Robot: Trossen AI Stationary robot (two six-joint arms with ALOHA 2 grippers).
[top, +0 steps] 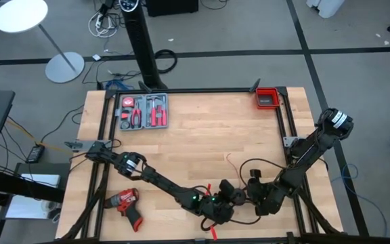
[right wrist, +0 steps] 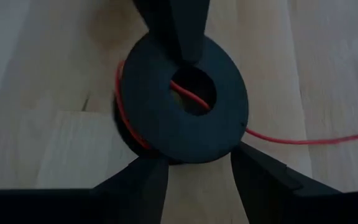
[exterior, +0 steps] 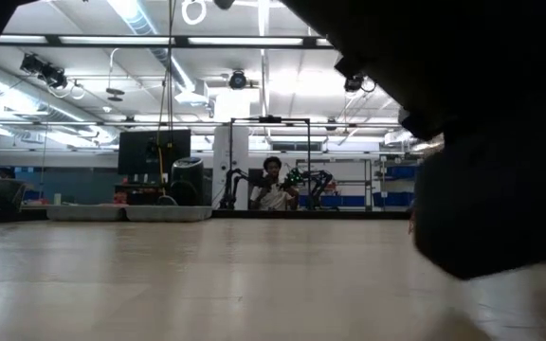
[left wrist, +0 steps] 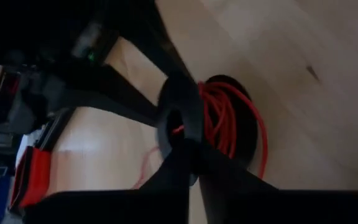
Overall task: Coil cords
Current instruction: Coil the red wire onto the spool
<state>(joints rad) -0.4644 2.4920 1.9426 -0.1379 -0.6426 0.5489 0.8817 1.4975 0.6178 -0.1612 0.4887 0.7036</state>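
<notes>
— Red wire [left wrist: 229, 118] wound on black spool [right wrist: 182, 106], near table [top: 208, 135] front edge; gripped where?
— Left fingers [left wrist: 188, 158] pinching spool rim, probably steadying; right fingers [right wrist: 253, 174] spread wide, straddling spool.

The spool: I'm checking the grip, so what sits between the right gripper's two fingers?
In the right wrist view, the black spool wound with red wire sits between the right gripper fingers.

1. My left gripper [left wrist: 188, 163] fills the bottom of the frame, its dark fingers [left wrist: 166, 180] pinched on the rim of a black spool [left wrist: 180, 115] at centre.
2. Red wire [left wrist: 229, 121] is wound on the spool.
3. Pale wooden table [left wrist: 303, 74] fills the upper right.
4. A red block [left wrist: 33, 177] sits at lower left.
</notes>
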